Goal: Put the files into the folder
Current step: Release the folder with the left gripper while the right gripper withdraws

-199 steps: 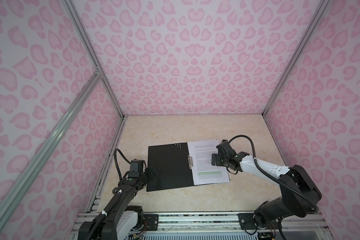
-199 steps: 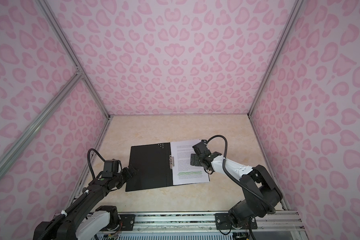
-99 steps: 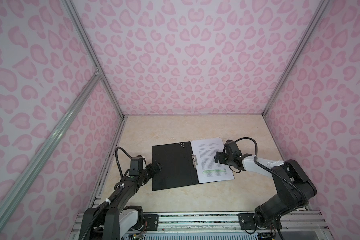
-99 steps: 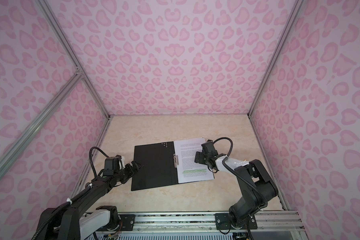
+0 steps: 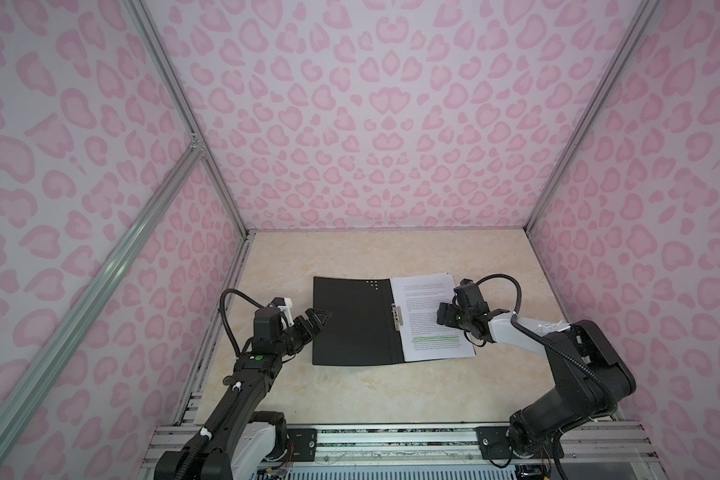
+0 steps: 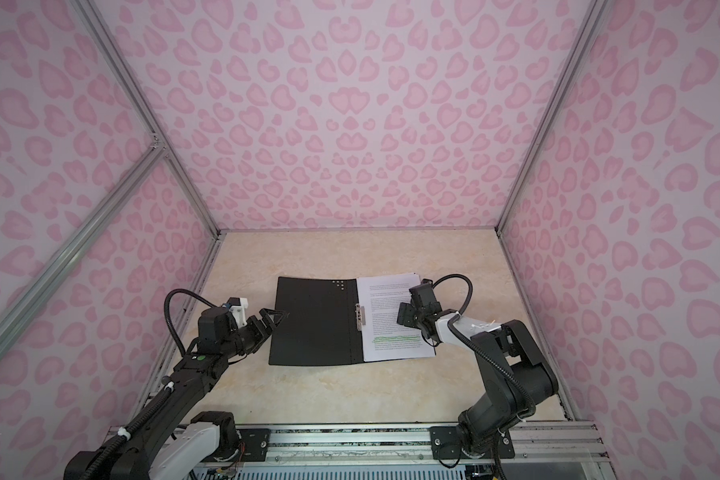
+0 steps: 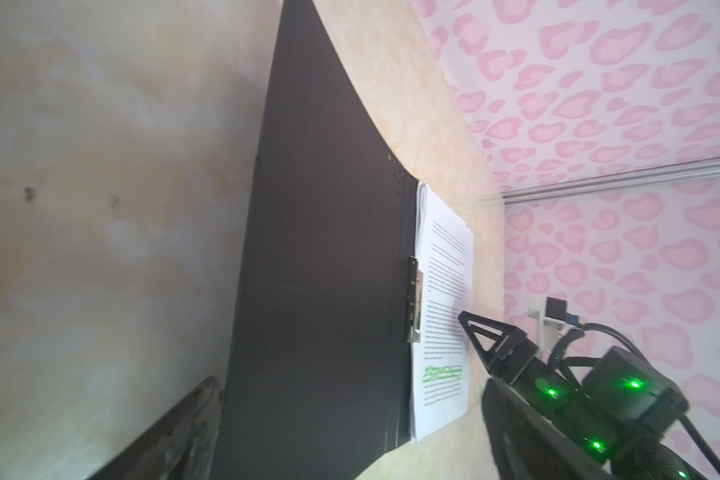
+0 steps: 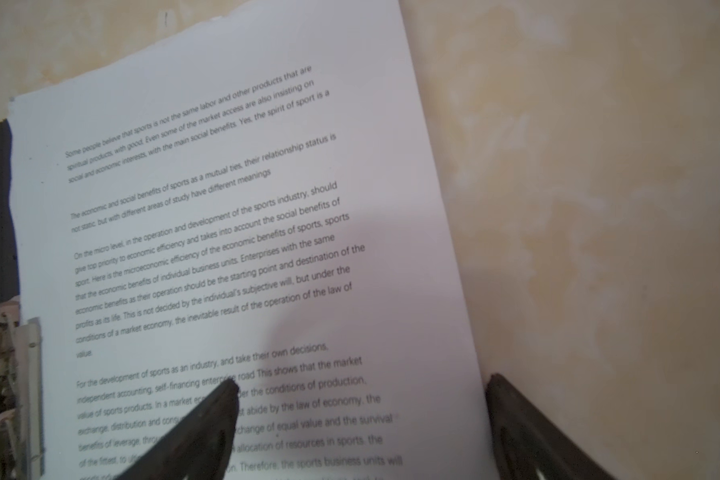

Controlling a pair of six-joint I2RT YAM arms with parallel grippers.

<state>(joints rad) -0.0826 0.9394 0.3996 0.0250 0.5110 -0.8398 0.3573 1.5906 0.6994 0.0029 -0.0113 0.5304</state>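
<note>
Nearest the viewer, a metal rail (image 5: pixel 391 440) runs across the front of a cream marbled table (image 5: pixel 350 399) and carries the bases of two black robot arms. On the left, the left gripper (image 5: pixel 321 318) reaches well above the table towards the middle with its jaws spread wide, gripping nothing. Its tips sit right at the left edge of the folder (image 5: pixel 350 328), and it is not clear whether they touch it. In both top views the folder lies open in the middle of the table with its left cover bowed up, black inside facing up. A metal clip (image 5: pixel 396 318) sits along its spine. The files (image 5: pixel 422 299), a neat stack of white printed sheets, lie on the folder's right half, tucked against the clip. The top sheet carries green highlighted lines (image 5: pixel 435 340) towards its near end. On the right, the right gripper (image 5: pixel 443 322) hangs low over the files' right side, jaws apart and gripping nothing. In the right wrist view one finger (image 8: pixel 208 415) is over the printed page and the other lies past the page's edge, above the table. Whether either presses down cannot be told. Small pale dots (image 5: pixel 373 284) mark the folder near its far edge, and beyond it the table runs back to walls (image 5: pixel 371 124) patterned with pink heart-like spots
</note>
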